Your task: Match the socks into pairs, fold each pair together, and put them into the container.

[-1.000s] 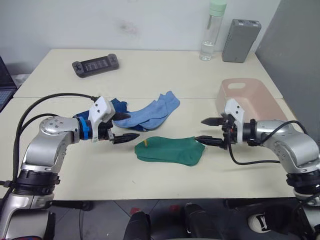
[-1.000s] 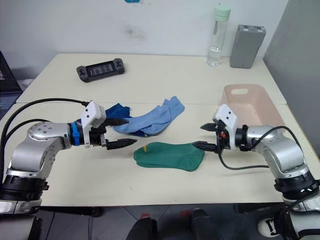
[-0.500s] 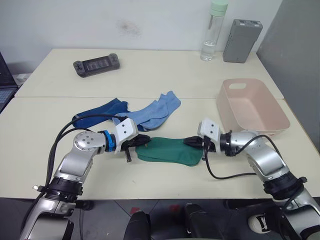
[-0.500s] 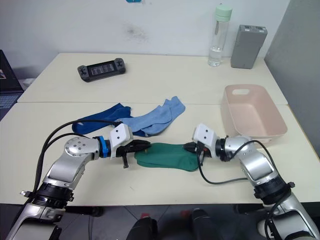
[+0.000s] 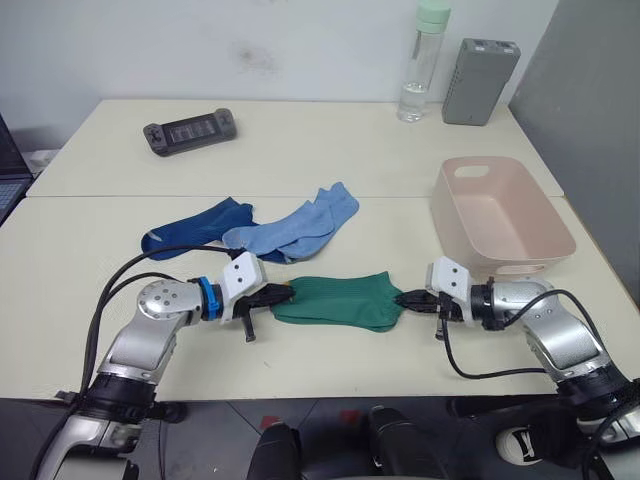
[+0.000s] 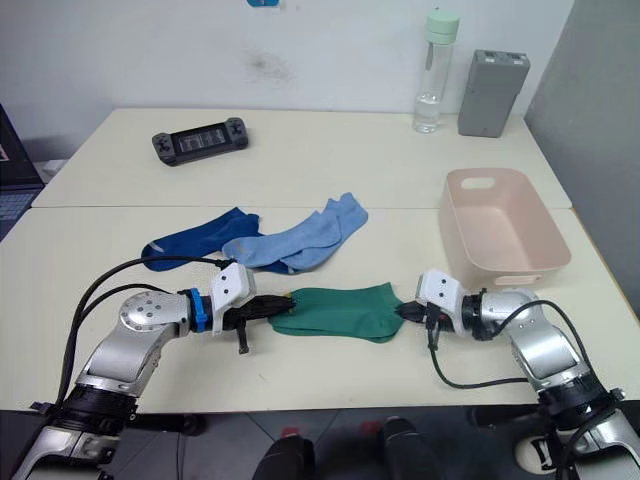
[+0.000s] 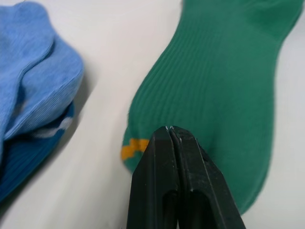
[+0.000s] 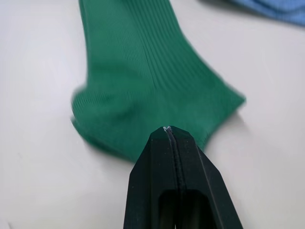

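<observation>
The green socks (image 5: 335,300) lie flat near the table's front, a yellow mark (image 7: 133,147) at their left end. My left gripper (image 5: 283,293) is shut on that left end. My right gripper (image 5: 403,298) is shut on the right end, its tips (image 8: 167,129) at the fabric's edge. Behind them lie the light blue socks (image 5: 298,225), overlapping a dark navy sock (image 5: 195,228). The pale pink container (image 5: 505,215) stands at the right, empty as far as I see.
At the back of the table are a black handheld game console (image 5: 190,130), a clear water bottle (image 5: 420,60) and a grey box (image 5: 481,68). A seam runs across the table (image 5: 90,196) behind the socks.
Both grippers came in from open, apart from the green socks, and shut on their two ends. In the last half second the right gripper drew slightly right.
</observation>
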Robot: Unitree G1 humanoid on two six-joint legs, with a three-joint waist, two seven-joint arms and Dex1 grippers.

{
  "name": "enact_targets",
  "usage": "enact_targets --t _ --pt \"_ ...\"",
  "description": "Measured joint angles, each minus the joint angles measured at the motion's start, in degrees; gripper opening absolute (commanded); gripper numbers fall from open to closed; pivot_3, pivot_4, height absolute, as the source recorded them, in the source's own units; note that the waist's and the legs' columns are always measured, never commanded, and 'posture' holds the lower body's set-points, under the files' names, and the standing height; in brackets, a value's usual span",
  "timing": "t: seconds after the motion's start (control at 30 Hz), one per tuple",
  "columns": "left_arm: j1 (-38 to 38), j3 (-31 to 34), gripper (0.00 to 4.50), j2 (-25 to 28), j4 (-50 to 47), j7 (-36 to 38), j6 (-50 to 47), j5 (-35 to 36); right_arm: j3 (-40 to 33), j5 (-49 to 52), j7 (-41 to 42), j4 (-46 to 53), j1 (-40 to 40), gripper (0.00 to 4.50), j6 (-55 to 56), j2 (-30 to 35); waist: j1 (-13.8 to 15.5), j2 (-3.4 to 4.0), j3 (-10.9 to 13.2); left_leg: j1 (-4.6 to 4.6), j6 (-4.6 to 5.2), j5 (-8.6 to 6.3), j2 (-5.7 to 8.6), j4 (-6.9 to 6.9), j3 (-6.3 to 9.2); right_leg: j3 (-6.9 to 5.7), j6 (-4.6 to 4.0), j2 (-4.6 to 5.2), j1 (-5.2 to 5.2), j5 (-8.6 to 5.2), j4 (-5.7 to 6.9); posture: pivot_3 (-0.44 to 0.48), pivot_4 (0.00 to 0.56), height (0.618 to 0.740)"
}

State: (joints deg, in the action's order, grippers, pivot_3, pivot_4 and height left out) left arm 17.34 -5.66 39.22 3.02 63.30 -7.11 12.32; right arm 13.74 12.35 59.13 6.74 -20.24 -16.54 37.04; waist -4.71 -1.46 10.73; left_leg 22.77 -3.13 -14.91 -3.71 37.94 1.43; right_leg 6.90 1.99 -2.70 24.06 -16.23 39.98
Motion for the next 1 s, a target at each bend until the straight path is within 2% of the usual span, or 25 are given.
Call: enact_targets --t 0.1,0.23,0.47,0.63,0.73,0.8,1.0 --pt "-0.98 0.05 0.03 1.19 -2.74 -0.01 -0.48 0.06 1.28 0.09 -0.93 2.18 -1.34 0.0 -1.48 -3.12 -0.03 0.0 0.0 -0.01 0.0 0.0 0.01 0.0 0.0 0.0 0.0 0.0 -0.01 0.0 -0.01 0.0 0.15 0.74" --pt "-3.23 -0.77 0.03 1.71 -2.86 -0.26 -1.03 -1.18 4.22 -2.9 -1.47 0.97 -1.18 0.0 -1.42 -3.67 0.19 0.0 0.0 0.04 0.0 0.0 0.01 0.01 -0.01 -0.01 -0.03 0.01 0.01 0.01 -0.03 0.0 0.15 0.74" --pt "-3.29 -1.11 0.03 1.82 -0.8 -0.7 1.33 -2.24 4.98 -4.72 1.15 -0.97 -0.37 0.0 1.62 0.75 1.0 0.01 -0.01 -0.06 0.0 0.0 0.01 0.01 -0.05 0.02 0.0 0.01 -0.01 0.0 0.0 0.0 0.15 0.74" --pt "-4.44 0.51 0.03 1.85 -1.45 -0.46 -0.19 0.07 0.87 -1.42 3.56 -0.26 0.75 0.0 -1.26 3.78 0.97 0.01 -0.01 -0.03 0.0 0.0 0.0 0.01 -0.05 0.02 0.0 0.01 0.0 0.0 0.0 0.0 0.15 0.74" --pt "-5.71 1.65 0.0 1.94 -4.11 -0.75 -1.4 1.4 -3.27 5.29 2.93 3.23 0.69 0.63 -8.2 1.95 0.9 0.01 -0.01 -0.02 0.0 0.0 -0.01 0.0 0.0 0.0 -0.02 0.0 0.0 0.02 0.01 0.0 0.15 0.74" --pt "-6.63 2.71 0.0 1.95 -6.08 -1.42 -1.59 2.14 -4.34 7.19 1.89 4.63 0.29 1.3 -11.05 1.46 0.99 0.01 -0.01 -0.01 0.0 0.0 -0.01 0.0 -0.01 0.01 0.0 0.0 0.0 0.01 -0.01 0.0 0.15 0.74" --pt "-10.22 6.96 0.0 2.67 -12.17 -3.23 -4.28 4.7 -5.8 4.49 -3.93 1.63 0.21 3.45 -12.82 1.33 1.31 0.01 -0.01 0.02 0.0 0.0 0.0 0.01 -0.05 0.02 0.01 0.03 0.02 0.0 -0.02 0.0 0.15 0.74"
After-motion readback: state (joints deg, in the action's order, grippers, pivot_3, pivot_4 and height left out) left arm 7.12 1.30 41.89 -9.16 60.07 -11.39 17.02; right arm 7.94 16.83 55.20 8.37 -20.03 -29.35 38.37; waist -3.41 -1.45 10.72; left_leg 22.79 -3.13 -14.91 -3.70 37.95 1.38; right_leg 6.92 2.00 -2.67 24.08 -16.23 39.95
